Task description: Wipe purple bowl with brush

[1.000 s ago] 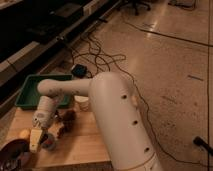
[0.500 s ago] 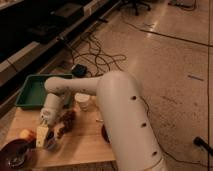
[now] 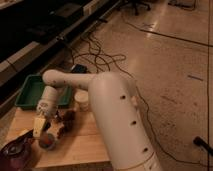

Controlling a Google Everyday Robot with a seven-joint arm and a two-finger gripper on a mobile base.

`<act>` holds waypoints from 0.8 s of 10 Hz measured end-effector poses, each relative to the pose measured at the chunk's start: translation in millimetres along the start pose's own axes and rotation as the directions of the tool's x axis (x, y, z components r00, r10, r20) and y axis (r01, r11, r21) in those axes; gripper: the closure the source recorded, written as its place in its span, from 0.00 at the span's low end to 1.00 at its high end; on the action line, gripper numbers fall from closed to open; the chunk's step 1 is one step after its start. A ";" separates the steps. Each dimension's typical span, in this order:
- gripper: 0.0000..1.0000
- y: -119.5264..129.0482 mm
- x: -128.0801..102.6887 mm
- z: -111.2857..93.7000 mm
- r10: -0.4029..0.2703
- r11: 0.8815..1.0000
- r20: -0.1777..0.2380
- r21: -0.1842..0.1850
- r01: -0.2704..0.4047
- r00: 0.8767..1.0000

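Note:
The purple bowl (image 3: 13, 151) is held up, tilted, over the near left corner of the wooden table (image 3: 80, 145), partly cut off by the frame edge. My gripper (image 3: 41, 122) hangs from the white arm (image 3: 70, 80) over the left part of the table, just up and to the right of the bowl. It is shut on the brush (image 3: 38, 127), whose pale yellow blocky head points down toward the table. The brush is above and beside the bowl's right rim, not inside it.
A green rectangular tray (image 3: 31, 91) lies at the table's far left. A white cup (image 3: 81, 100) stands behind the arm. A small reddish object (image 3: 48, 142) and other small dark items (image 3: 67, 118) lie next to the gripper. Cables run across the floor (image 3: 165, 70).
The gripper with the brush has risen slightly and stays just right of the bowl. The arm's elbow has swung a little.

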 end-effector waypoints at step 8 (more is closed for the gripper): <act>1.00 41.9 34.2 11.2 -0.011 1.000 0.025 0.028 0.010 1.000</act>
